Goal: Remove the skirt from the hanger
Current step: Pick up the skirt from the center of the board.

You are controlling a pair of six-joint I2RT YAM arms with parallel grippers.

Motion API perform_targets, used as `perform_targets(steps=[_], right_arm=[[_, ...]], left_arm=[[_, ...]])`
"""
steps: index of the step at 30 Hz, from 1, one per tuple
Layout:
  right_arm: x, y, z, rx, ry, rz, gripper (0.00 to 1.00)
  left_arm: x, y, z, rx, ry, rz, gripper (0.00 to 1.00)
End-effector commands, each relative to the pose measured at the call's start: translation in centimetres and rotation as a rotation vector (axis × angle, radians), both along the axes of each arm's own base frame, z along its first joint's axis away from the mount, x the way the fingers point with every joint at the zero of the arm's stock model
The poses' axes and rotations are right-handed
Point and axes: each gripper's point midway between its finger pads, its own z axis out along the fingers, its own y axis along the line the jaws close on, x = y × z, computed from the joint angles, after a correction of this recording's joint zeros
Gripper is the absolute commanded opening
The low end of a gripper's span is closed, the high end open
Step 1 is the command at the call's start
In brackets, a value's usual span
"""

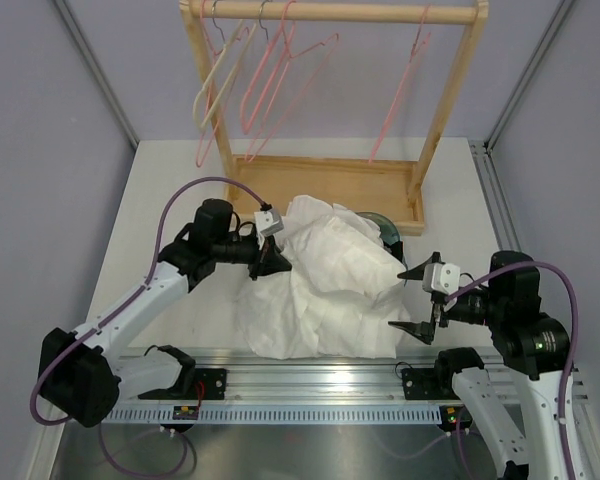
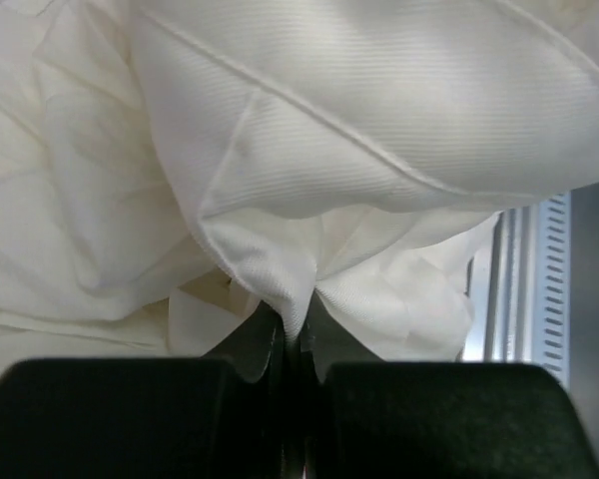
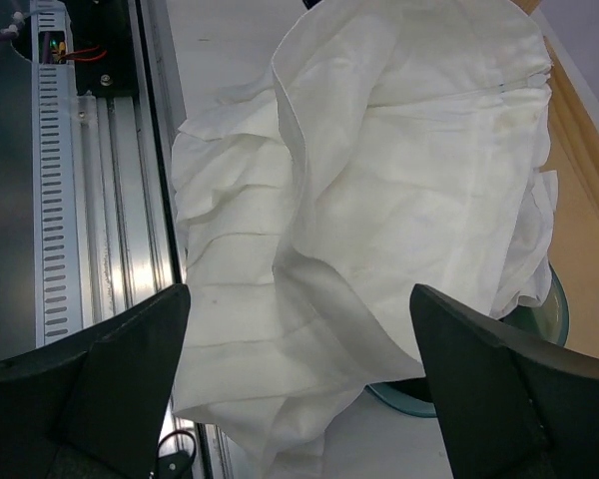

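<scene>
White cloth is nipped tight between the closed fingers of the left gripper: in the left wrist view we see a fold of the skirt drawn to a point and running down into the seam where the jaws meet. The right gripper stands spread wide at the skirt's right edge and grips nothing; in its own view both fingers frame the cloth without touching it. We count two grippers and one skirt. The skirt lies in a bunched heap on the table between the arms, its long axis running roughly from the far side to the near one; its pleated part lies against the metal rail at the near edge, and its far right part is draped over a teal tub, of which only a rim shows. Beyond it stands one wooden rack, where we count one cream hanger and at least three pink hangers; crossing wires prevent a surer count.
</scene>
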Motion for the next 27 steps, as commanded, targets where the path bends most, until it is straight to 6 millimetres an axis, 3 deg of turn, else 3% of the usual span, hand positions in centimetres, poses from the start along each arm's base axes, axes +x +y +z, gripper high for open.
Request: perform_targets(steps=[1,3,6,7,9,10,12,13,14,15,17,18,21,24,25,27], right_arm=[[0.4,0.0,0.2,0.030,-0.054,-0.018,1.00],[0.5,-0.3,0.1,0.037,-0.058,-0.055,1.00],[2.2,-1.1,-0.5,0.041,-0.033,-0.166,0.99],[3.1,-1.4,0.0,0.049,-0.057,-0.209,0.99],[5.1,-3.0,0.2,0.078,-0.031,-0.388,1.00],[6.4,-3.7,0.9,0.104,-0.065,-0.460,1.00],[8.6,-6.8,1.5,0.165,-0.064,-0.715,0.99],[9.4,-8.1,2.7,0.203,-0.107,-0.799,1.00],[10.4,-10.6,3.2,0.220,-0.134,-0.960,0.99],[10.6,-11.8,3.7,0.270,-0.125,-1.047,0.99],[11.2,-14.3,4.1,0.301,-0.159,-1.197,0.99],[11.3,-14.7,4.0,0.305,-0.162,-1.216,0.99],[11.1,-14.6,4.0,0.320,-0.160,-1.209,1.00],[11.0,-14.5,4.0,0.324,-0.159,-1.207,0.99],[11.0,-14.6,4.0,0.325,-0.161,-1.210,0.99],[11.0,-14.6,4.0,0.326,-0.160,-1.210,0.99]], left_arm=[[-1.4,-1.3,3.9,-0.107,0.047,-0.121,0.00],[-1.4,-1.6,5.0,-0.118,0.076,-0.114,0.00],[-0.6,-2.3,9.3,-0.190,0.093,-0.078,0.00],[-0.6,-2.5,11.1,-0.235,0.152,-0.051,0.00],[-0.1,-3.0,16.9,-0.366,0.051,-0.046,0.00],[-0.2,-3.0,19.2,-0.431,0.086,-0.019,0.00],[0.5,-2.5,24.7,-0.570,-0.021,0.049,0.00],[0.6,-2.4,26.2,-0.619,0.008,0.084,0.00],[0.9,-2.0,27.7,-0.662,-0.001,0.118,0.00],[0.7,-1.6,30.2,-0.725,-0.047,0.125,0.00],[1.4,-0.8,32.8,-0.821,-0.031,0.199,0.00],[1.5,-0.1,34.9,-0.880,-0.059,0.231,0.00],[1.8,1.1,38.2,-0.977,-0.092,0.292,0.00],[2.5,1.9,39.6,-0.978,-0.158,0.359,0.00],[2.5,2.5,41.0,-0.984,-0.217,0.387,0.00],[3.9,2.7,40.8,-0.951,-0.234,0.451,0.00]])
